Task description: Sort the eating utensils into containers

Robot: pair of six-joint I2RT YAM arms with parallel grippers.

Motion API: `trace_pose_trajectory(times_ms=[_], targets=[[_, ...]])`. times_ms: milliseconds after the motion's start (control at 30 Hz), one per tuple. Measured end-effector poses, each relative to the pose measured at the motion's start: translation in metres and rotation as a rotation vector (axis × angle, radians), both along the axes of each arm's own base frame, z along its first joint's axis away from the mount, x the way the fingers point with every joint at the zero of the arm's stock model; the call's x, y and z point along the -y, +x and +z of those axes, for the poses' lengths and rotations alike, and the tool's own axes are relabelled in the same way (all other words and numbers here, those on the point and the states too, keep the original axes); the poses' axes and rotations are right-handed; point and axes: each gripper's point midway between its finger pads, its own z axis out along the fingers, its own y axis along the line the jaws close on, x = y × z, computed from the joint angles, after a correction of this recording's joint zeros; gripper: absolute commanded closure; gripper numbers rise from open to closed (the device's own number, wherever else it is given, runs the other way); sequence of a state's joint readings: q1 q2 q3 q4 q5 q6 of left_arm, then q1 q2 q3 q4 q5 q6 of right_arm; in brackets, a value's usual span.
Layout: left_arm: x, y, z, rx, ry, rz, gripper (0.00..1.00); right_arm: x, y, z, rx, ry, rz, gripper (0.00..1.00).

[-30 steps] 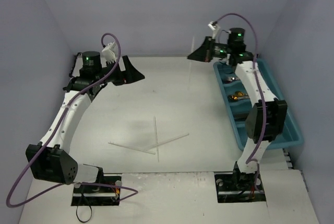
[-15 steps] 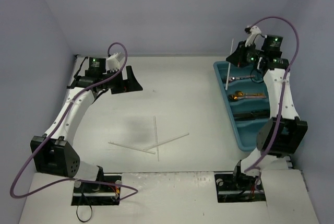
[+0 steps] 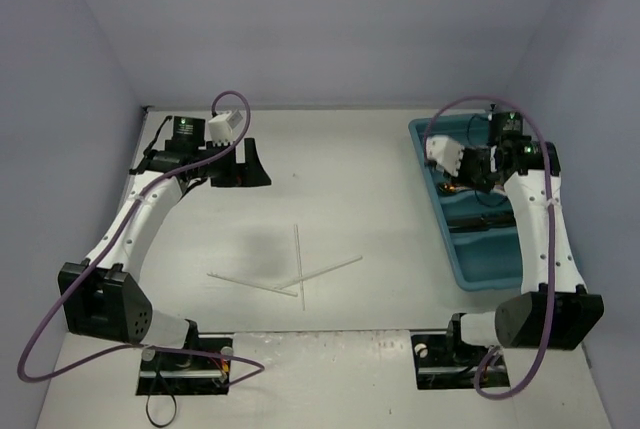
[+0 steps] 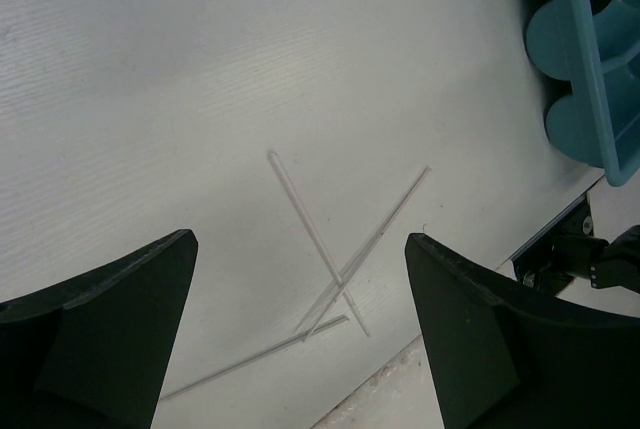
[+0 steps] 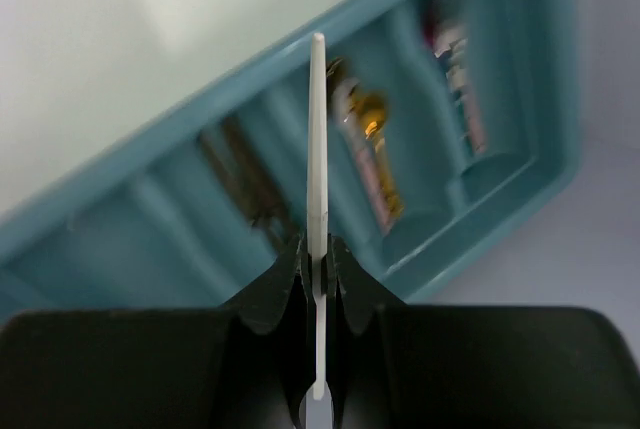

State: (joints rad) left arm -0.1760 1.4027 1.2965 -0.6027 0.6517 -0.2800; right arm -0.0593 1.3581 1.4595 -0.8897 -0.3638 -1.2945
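Observation:
My right gripper (image 5: 318, 254) is shut on a thin white stick (image 5: 318, 139), which points out over the teal tray (image 5: 120, 219). In the top view this gripper (image 3: 478, 171) hangs over the far part of the tray (image 3: 437, 211). The tray's compartments hold a gold spoon (image 5: 368, 144), a pink-handled piece (image 5: 455, 59) and dark knives (image 5: 240, 174). Three white sticks (image 3: 299, 261) lie crossed on the table near the front middle. They also show in the left wrist view (image 4: 312, 234). My left gripper (image 3: 250, 161) is open and empty, high over the far left of the table.
Purple walls close in the table at the back and both sides. The tray's near corner (image 4: 590, 59) shows in the left wrist view. The arm bases (image 3: 185, 359) sit at the front edge.
My right arm has carried the white stick from beyond the tray's far left corner to over the tray's compartments. The left gripper has shifted slightly. The three sticks on the table have not moved.

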Motion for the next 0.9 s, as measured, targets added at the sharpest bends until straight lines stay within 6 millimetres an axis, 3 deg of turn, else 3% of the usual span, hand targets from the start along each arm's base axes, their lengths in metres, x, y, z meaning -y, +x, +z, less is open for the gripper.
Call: trace_pose_trajectory(times_ms=[100,167,300,600,900], targets=[[-0.004,0.003,-0.006,-0.001,0.040,0.024,0.16,0.022,-0.057,-0.036,-0.122,-0.173,0.108,1.00],[-0.008,0.006,-0.011,0.002,0.075,0.053,0.16,0.037,-0.086,-0.048,-0.178,-0.250,0.151,1.00],[-0.019,0.008,-0.021,0.001,0.146,0.107,0.16,0.060,-0.112,-0.058,-0.222,-0.358,0.197,1.00],[-0.030,0.003,-0.024,0.018,0.202,0.133,0.16,0.078,-0.136,-0.102,-0.375,-0.443,0.333,1.00],[-0.032,0.001,-0.026,0.015,0.215,0.127,0.16,0.086,-0.124,-0.134,-0.466,-0.439,0.376,1.00]])
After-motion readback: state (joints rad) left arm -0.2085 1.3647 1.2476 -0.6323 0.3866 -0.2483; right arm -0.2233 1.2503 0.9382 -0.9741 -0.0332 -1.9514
